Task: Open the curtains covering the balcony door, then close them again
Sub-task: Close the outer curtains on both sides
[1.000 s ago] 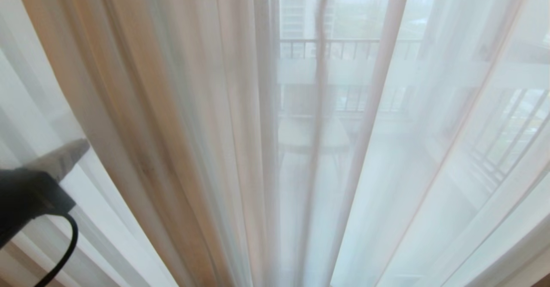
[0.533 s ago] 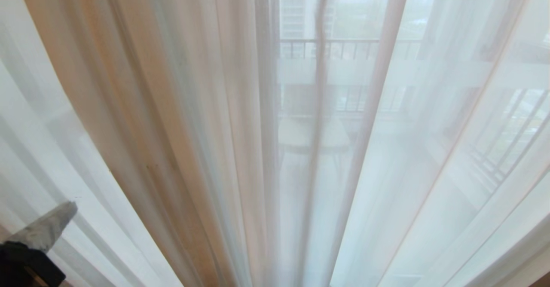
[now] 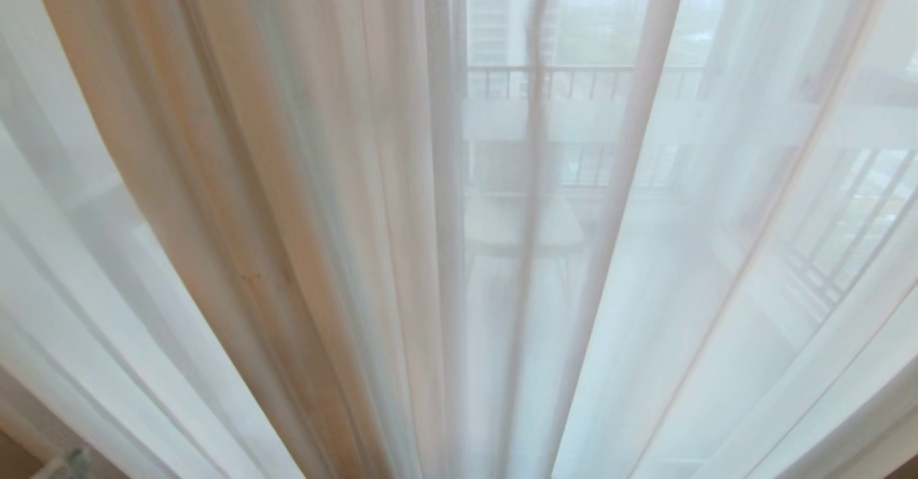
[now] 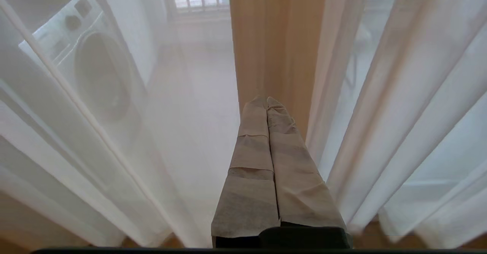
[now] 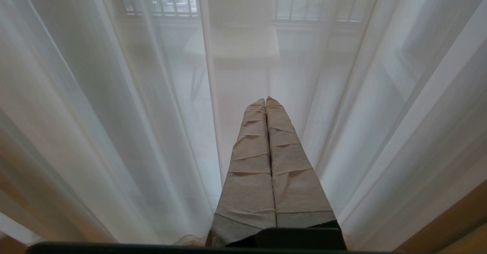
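Left hand (image 4: 266, 101) lower, curtains (image 3: 287, 214) drawn.

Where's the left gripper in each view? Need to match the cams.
Head view: left gripper, only its tip, at the bottom left corner, in front of the sheers.
Left wrist view: left gripper, centre, shut, pointing at the beige fold.
Right wrist view: not in it; the gripper there is the right gripper, shut.
Shared landmark: the balcony railing, seen through the sheers in all three.
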